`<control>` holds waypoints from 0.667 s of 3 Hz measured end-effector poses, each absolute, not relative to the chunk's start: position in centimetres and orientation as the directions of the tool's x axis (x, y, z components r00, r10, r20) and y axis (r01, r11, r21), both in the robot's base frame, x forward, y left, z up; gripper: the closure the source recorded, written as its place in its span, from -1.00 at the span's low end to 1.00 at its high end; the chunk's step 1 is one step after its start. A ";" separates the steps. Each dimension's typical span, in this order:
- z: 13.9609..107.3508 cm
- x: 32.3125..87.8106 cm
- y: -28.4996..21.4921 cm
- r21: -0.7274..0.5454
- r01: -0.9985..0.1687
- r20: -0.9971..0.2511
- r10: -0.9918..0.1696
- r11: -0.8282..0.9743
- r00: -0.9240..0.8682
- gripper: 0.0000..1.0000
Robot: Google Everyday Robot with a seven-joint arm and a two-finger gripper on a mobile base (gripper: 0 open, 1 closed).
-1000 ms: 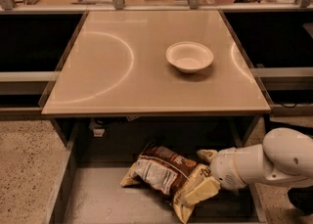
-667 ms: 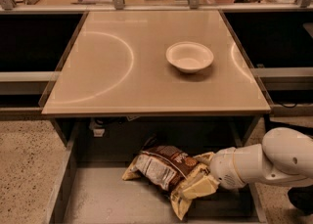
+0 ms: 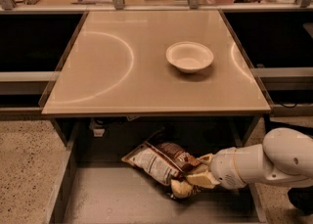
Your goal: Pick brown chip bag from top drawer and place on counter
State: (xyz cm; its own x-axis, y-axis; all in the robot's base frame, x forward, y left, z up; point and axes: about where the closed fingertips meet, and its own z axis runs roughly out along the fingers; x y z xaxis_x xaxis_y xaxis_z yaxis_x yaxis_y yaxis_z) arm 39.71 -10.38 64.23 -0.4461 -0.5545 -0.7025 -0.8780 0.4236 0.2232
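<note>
Evidently the white hand (image 3: 198, 171) is pinching a corner of the crumpled brown foil chip bag (image 3: 156, 162) inside the grey metal drawer (image 3: 112, 198), risking slippage against the overhanging beige glossy surface (image 3: 122, 71).

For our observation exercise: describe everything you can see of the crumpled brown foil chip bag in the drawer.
The crumpled brown foil chip bag shows a dark brown face, a white nutrition panel and a pale yellow end. It sits tilted in the grey metal top drawer. The gripper, reaching in from the right, clamps its right end.

In the top drawer (image 3: 117, 199), the hand (image 3: 200, 170) grips the brown chip bag (image 3: 157, 161) below the counter (image 3: 122, 71).
</note>
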 end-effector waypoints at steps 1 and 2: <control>64.7 39.5 -10.5 0.232 -0.873 -0.683 -0.567 0.429 -0.460 1.00; 67.1 39.0 -10.9 0.243 -0.883 -0.639 -0.618 0.402 -0.457 1.00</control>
State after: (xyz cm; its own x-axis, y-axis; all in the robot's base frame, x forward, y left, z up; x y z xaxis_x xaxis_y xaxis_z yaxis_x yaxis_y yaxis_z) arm 38.99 -10.91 67.14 -0.4570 -0.6184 -0.6393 -0.8831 0.4016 0.2428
